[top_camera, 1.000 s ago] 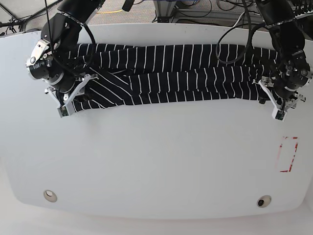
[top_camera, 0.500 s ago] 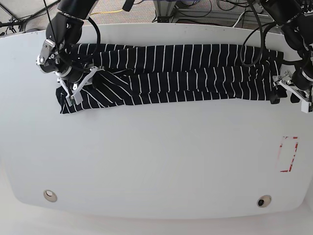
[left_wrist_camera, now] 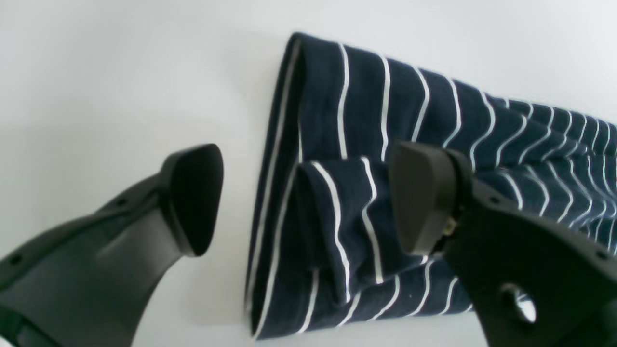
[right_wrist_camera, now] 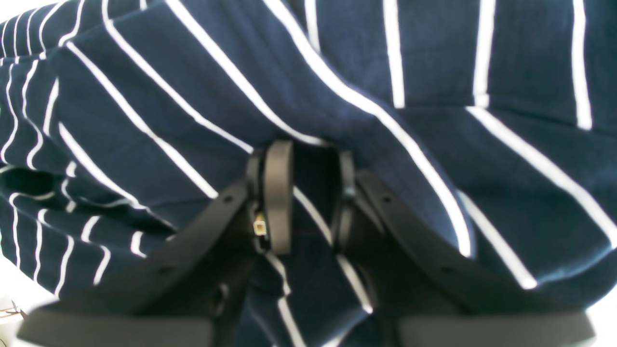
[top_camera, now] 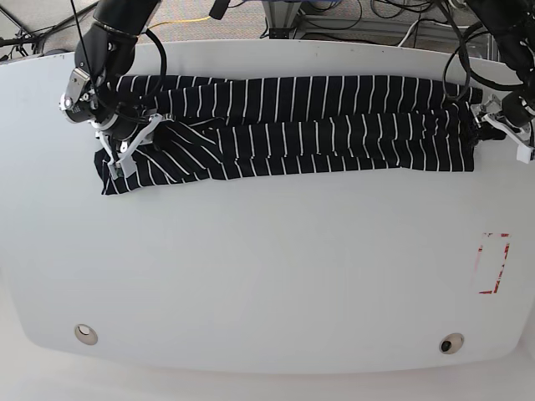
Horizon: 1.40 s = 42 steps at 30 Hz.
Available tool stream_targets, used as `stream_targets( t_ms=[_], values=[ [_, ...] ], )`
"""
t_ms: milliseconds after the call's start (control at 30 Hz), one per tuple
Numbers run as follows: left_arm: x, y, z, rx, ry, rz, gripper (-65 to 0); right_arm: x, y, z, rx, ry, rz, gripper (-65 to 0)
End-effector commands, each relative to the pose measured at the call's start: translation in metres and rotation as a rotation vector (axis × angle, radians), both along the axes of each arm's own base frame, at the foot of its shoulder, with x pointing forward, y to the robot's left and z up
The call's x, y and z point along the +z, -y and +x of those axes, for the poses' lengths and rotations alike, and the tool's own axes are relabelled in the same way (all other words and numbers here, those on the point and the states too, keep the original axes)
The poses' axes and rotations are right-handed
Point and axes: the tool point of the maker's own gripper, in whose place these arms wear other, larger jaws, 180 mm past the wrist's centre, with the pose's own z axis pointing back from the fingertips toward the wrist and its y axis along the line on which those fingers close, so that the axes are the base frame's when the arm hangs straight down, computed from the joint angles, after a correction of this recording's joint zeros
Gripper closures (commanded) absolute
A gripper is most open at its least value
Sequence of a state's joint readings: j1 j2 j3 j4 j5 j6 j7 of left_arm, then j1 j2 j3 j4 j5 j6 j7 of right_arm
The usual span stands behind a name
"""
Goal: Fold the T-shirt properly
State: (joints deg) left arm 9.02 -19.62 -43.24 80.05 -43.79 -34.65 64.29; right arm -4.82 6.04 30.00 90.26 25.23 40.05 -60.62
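Observation:
The dark navy T-shirt (top_camera: 301, 125) with thin white stripes lies folded into a long band across the far half of the white table (top_camera: 267, 267). My right gripper (right_wrist_camera: 311, 193) is at the shirt's left end in the base view (top_camera: 125, 153). Its fingers are nearly together, with a fold of the striped fabric (right_wrist_camera: 308, 212) between them. My left gripper (left_wrist_camera: 306, 197) is open and well above the shirt's other end (left_wrist_camera: 337, 193). One finger (left_wrist_camera: 193, 197) is over bare table and the other finger (left_wrist_camera: 419, 197) is over the cloth. In the base view this gripper (top_camera: 504, 134) is at the right end.
A red-outlined rectangle (top_camera: 491, 263) is marked on the table near the right edge. Two round holes (top_camera: 85, 334) (top_camera: 451, 343) sit near the front edge. Cables (top_camera: 334, 17) lie beyond the far edge.
My left gripper has moved right, then toward the far edge, off the shirt's end. My right gripper has moved a little toward the far side and its fingers are still nearly together.

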Motion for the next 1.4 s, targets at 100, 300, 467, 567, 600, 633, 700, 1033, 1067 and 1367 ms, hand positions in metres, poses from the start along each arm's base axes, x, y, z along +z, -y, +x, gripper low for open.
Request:
stream_targets(
  t_ms=[100,300,467,567,600,633,700,1033,1067,1367],
  values=[
    [0.005,0.011,0.006,-0.105,0.023,0.026,-51.0,0.006,0.004,0.004,0.001,0.015,-0.019,-12.2],
    [-0.004,0.026,0.004,-0.152,0.005,0.017,-51.0,0.006,0.005,0.004,-0.004,0.015,-0.018,-12.2],
    [-0.009,0.033,0.001,-0.174,-0.008,0.012,-50.7,0.005,0.005,0.003,-0.007,0.013,-0.014,-12.2],
    [-0.008,0.029,0.000,-0.163,-0.006,0.018,-50.7,0.005,0.005,0.003,-0.007,0.011,-0.014,-12.2],
    [-0.009,0.028,0.000,-0.163,-0.013,0.028,-50.7,0.005,0.005,0.003,-0.007,0.011,-0.014,-12.2],
    [-0.009,0.026,-0.001,-0.167,-0.019,0.043,-50.7,0.005,0.005,0.003,-0.007,0.013,-0.015,-12.2],
    [-0.009,0.023,-0.002,-0.173,-0.028,0.070,-50.6,0.005,0.005,0.003,-0.007,0.014,-0.012,-12.2],
    [-0.004,-0.005,-0.005,-0.144,-0.055,0.185,-50.6,0.006,0.004,0.004,-0.007,0.016,-0.011,-12.2],
    [-0.005,-0.006,-0.006,-0.153,-0.061,0.195,-50.6,0.006,0.004,0.004,-0.007,0.016,-0.011,-12.2],
    [-0.020,0.008,-0.008,-0.204,-0.115,0.196,-50.6,0.007,0.004,0.006,-0.007,0.020,-0.011,-12.2]
  ],
)
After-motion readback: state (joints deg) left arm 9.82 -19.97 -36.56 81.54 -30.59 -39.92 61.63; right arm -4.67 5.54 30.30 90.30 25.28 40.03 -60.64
